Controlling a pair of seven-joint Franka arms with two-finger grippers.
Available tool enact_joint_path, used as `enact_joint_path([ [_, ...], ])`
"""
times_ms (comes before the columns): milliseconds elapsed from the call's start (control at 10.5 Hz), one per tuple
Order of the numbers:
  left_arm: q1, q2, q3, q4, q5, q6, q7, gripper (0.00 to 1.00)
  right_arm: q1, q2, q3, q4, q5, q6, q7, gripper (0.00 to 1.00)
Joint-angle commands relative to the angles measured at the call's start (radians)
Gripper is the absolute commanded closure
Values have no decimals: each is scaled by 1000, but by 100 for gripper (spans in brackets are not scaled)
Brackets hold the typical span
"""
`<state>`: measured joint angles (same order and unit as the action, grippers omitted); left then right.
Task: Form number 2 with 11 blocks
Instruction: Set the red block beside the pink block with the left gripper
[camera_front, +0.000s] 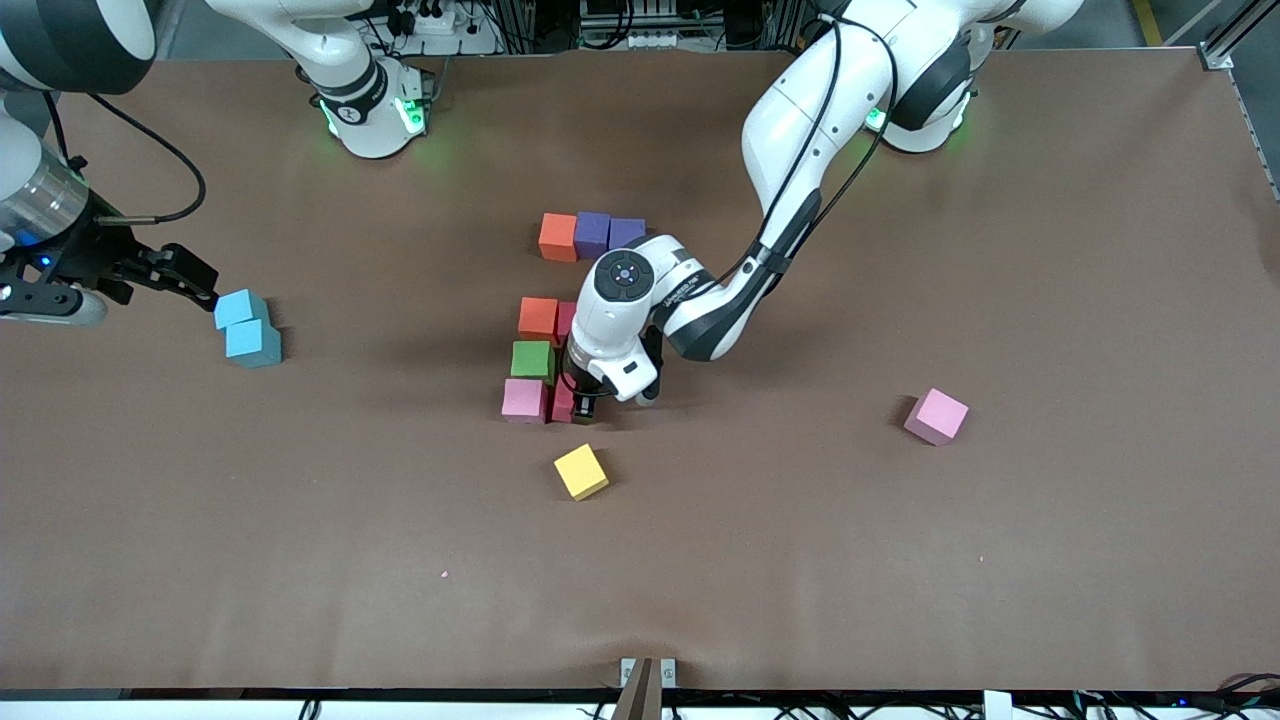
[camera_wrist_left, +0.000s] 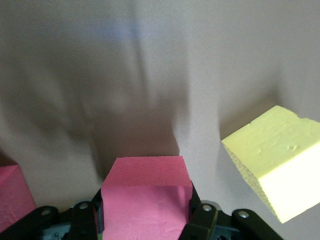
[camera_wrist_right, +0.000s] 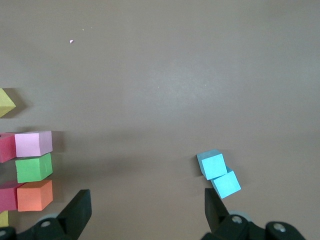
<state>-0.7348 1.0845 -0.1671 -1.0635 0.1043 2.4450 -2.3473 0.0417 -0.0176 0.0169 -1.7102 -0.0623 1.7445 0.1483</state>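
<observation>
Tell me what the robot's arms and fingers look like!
Both arms are smooth, glossy white with rounded shells and black bands at the joints. Green lights glow at their bases. Black cables run along the left arm and loop beside the right arm. The left arm's wrist has a round black cap. The fingers are black, with small round screws.

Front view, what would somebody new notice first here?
First, the left gripper low at the middle of the table, shut on a crimson block it is setting beside the pink block of a partly built cluster of blocks. Next, a loose yellow block just nearer the camera, and a lone pink block toward the left arm's end. The right gripper waits, open, by two light-blue cubes.
</observation>
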Motion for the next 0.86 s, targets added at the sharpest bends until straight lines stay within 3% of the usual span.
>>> enact_joint_path([
  [0, -15, 25, 21, 31, -20, 20, -10, 45, -11, 19, 3, 27, -5, 6, -13, 0],
  [287, -15, 25, 20, 31, -20, 28, -10, 31, -8, 51, 3, 27, -4, 42, -9, 0],
  [574, -15, 25, 26, 30, -20, 45, -1, 4, 7, 112, 5, 27, 2, 110, -1, 0],
  [765, -15, 21, 26, 30, -20, 45, 0, 0, 17, 130, 18, 27, 2, 122, -3, 0],
])
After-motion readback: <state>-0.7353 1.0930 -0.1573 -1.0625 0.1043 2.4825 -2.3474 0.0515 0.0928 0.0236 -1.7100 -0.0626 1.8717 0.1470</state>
